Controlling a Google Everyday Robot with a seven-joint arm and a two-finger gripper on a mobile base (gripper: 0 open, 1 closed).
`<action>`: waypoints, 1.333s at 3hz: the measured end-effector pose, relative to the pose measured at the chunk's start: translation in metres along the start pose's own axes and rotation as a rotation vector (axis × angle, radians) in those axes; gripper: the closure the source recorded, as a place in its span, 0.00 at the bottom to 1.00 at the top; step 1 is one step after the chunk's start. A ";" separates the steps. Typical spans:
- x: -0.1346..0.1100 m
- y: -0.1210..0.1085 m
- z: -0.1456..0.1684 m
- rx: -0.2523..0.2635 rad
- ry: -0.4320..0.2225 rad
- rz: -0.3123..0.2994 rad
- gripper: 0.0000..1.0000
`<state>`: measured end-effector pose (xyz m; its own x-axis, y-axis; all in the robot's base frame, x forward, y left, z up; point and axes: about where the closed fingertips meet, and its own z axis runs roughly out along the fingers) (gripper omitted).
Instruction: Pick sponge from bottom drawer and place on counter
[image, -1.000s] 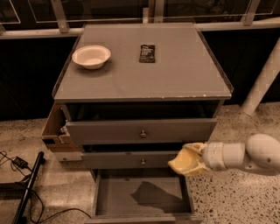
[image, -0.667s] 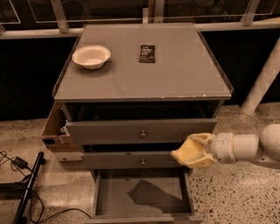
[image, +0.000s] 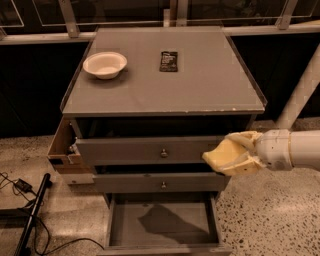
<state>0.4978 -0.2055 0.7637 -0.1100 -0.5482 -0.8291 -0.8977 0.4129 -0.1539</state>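
Observation:
My gripper (image: 231, 156) reaches in from the right on a white arm, in front of the right end of the upper knobbed drawer. It is shut on the pale-yellow sponge (image: 218, 156), which it holds in the air below the counter's front edge. The bottom drawer (image: 162, 222) is pulled open below; its grey floor shows only a dark shadow. The counter (image: 165, 82) is the flat grey cabinet top above, with a chipped front rim.
A white bowl (image: 105, 64) sits at the counter's back left and a small dark packet (image: 169, 61) at its back middle. A cardboard box (image: 62, 150) sticks out at the cabinet's left. Cables and a dark pole (image: 32, 215) lie on the floor at left. A white post (image: 300, 90) stands at right.
My gripper has risen with the sponge, from in front of the middle drawer to the level of the upper drawer's right end.

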 end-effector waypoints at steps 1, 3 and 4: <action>-0.015 -0.004 -0.009 0.001 -0.006 0.021 1.00; -0.077 -0.032 -0.031 0.046 -0.035 -0.001 1.00; -0.103 -0.054 -0.019 0.069 -0.058 -0.039 1.00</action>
<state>0.5496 -0.1855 0.8675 -0.0494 -0.5228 -0.8511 -0.8690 0.4426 -0.2214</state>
